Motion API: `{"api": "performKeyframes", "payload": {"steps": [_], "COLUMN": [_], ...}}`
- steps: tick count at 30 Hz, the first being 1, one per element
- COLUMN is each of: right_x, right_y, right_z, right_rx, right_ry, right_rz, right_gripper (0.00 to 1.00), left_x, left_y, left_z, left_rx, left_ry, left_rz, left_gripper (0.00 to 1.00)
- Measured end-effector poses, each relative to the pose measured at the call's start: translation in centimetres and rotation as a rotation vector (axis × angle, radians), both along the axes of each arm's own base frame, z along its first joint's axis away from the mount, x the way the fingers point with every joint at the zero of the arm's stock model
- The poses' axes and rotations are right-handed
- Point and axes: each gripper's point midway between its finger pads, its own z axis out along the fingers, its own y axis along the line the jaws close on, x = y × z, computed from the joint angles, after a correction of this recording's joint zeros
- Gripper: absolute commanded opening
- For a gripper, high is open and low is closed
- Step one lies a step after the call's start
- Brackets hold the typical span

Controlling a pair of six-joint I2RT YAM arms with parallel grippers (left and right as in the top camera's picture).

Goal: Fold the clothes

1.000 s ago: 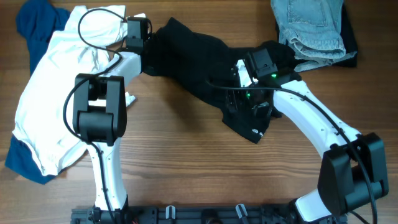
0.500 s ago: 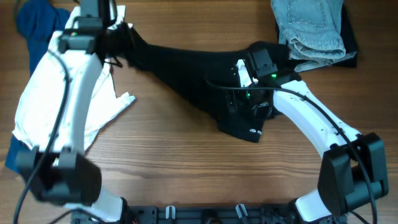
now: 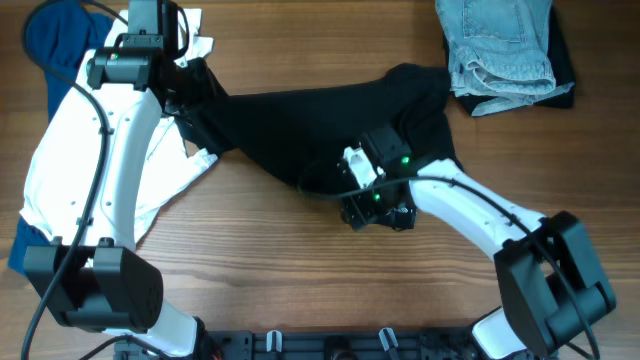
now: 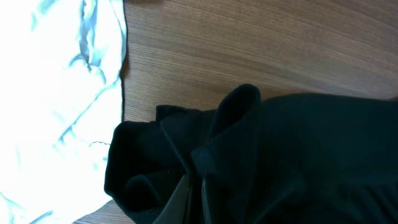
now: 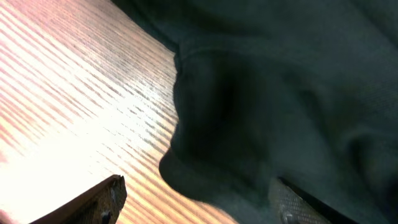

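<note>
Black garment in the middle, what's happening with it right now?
Both arms are on the black garment. The left hand is shut on a bunched end of it beside the white garment, at the far left of the table. The right hand is open at the garment's near edge, with cloth lying between its fingers. The garment lies stretched out between them, not yet folded. Folded jeans sit at the far right corner.
</note>
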Motion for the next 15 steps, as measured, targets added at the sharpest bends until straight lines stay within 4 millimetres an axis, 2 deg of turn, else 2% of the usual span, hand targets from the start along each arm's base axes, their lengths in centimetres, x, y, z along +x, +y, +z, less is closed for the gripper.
{"api": "performKeyframes", "payload": {"steps": [1, 2, 3, 4, 7, 9, 11, 12, 13, 15], "right_x": [-0.6, -0.7, -0.4, -0.1, 0.9, 1.3, 3.6, 5.1, 6.7, 7.1], "right_y": [-0.2, -0.5, -0.6, -0.7, -1.0, -1.8, -2.8, -3.8, -5.5, -7.6], "right_z": [-0.8, -1.3, -1.4, -1.5, -1.4, -0.3, 3.4, 6.6, 10.8, 13.6], "right_rx": [-0.018, -0.029, -0.036, -0.04, -0.052, -0.075, -0.064, -0.047, -0.019, -0.011], "right_ry": [0.002, -0.006, -0.024, -0.037, -0.062, -0.033, -0.059, -0.094, -0.152, -0.184], "right_rz": [0.007, -0.001, -0.011, -0.022, -0.086, -0.124, -0.189, -0.234, -0.294, -0.352], "right_gripper": [0.51, 0.24, 0.09, 0.04, 0.04, 0.04, 0.04, 0.04, 0.04, 0.04], "left_x": [0.0, 0.0, -0.1, -0.1, -0.2, -0.3, -0.6, -1.0, -1.6, -3.4], "left_y": [0.0, 0.0, 0.0, 0.0, 0.0, 0.0, 0.0, 0.0, 0.1, 0.2], "left_z": [0.0, 0.0, 0.0, 0.0, -0.1, -0.1, -0.2, -0.3, -0.3, -0.4], "left_rx": [0.0, 0.0, 0.0, 0.0, 0.0, 0.001, 0.001, 0.002, 0.003, 0.005], "left_ry": [0.0, 0.002, 0.002, 0.003, 0.009, 0.011, 0.024, 0.041, 0.059, 0.117], "left_rz": [0.0, 0.0, 0.0, 0.0, 0.0, 0.0, 0.0, 0.0, 0.0, 0.0], "left_gripper": [0.04, 0.04, 0.04, 0.04, 0.04, 0.04, 0.04, 0.04, 0.04, 0.06]}}
